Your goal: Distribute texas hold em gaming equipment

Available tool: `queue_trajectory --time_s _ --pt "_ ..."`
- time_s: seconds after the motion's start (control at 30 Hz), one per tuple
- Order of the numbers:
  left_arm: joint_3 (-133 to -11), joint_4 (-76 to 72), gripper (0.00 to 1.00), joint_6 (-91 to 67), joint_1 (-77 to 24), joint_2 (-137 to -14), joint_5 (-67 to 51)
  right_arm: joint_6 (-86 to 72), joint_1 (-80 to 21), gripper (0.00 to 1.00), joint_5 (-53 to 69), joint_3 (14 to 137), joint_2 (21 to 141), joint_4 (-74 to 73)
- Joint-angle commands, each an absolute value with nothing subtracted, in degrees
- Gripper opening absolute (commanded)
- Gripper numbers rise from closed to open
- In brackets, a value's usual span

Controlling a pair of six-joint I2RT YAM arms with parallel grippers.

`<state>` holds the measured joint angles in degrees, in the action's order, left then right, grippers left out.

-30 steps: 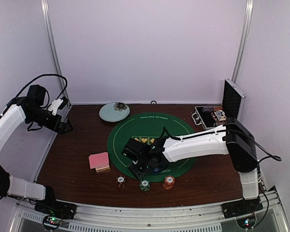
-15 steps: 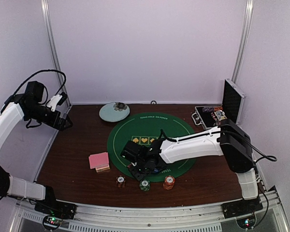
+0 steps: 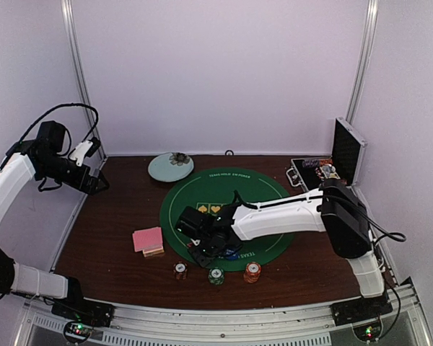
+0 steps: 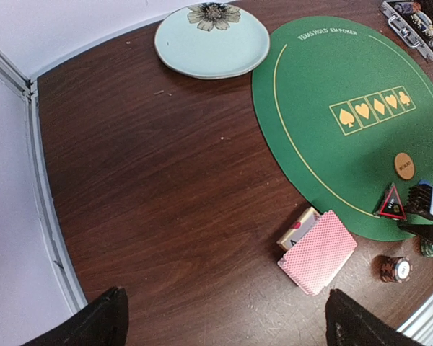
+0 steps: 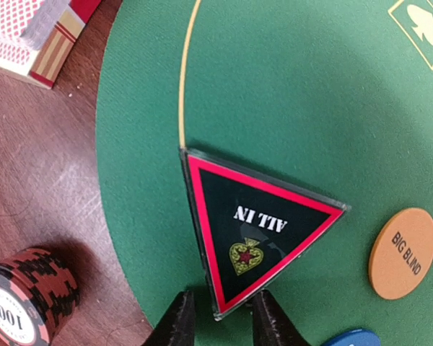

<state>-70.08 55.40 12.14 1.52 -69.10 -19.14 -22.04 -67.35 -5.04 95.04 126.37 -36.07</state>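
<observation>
The red-black triangle marker point(image 5: 256, 231) marked ALL IN lies on the green mat point(image 5: 289, 86) by its near-left edge; it also shows in the left wrist view point(image 4: 391, 202). My right gripper point(image 5: 221, 308) is closing around the marker's near corner, low over the mat point(image 3: 202, 251). An orange disc point(image 5: 403, 252) and a blue disc point(image 5: 350, 337) lie just right of it. Pink-backed cards point(image 3: 148, 239) sit left of the mat. Dark point(image 3: 180, 271), green point(image 3: 216, 276) and red-orange point(image 3: 252, 272) chip stacks stand in front. My left gripper point(image 3: 94, 186) is open, empty and raised at the far left.
A pale blue-green plate point(image 3: 170, 166) sits at the back left of the mat. The open metal case point(image 3: 317, 173) stands at the back right. The right arm stretches across the mat's near half. Cage posts and walls ring the table.
My right gripper has lowered slightly and is closing on the triangle marker. The left arm has barely moved.
</observation>
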Motion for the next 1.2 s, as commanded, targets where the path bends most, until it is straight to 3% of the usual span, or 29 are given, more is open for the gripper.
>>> queue_trajectory --time_s 0.0,0.6,1.17 --pt "-71.36 55.16 0.98 12.93 1.85 -68.06 -20.47 -21.06 -65.06 0.28 -7.9 98.0 130.49 -33.84" --pt "-69.25 55.66 0.97 14.3 1.91 -66.3 -20.53 -18.78 -60.85 0.23 -8.48 118.82 141.79 -36.99" --pt "-68.07 56.16 0.98 15.38 1.9 -66.18 -21.99 -17.51 -58.56 0.27 -4.4 138.35 153.41 -37.17"
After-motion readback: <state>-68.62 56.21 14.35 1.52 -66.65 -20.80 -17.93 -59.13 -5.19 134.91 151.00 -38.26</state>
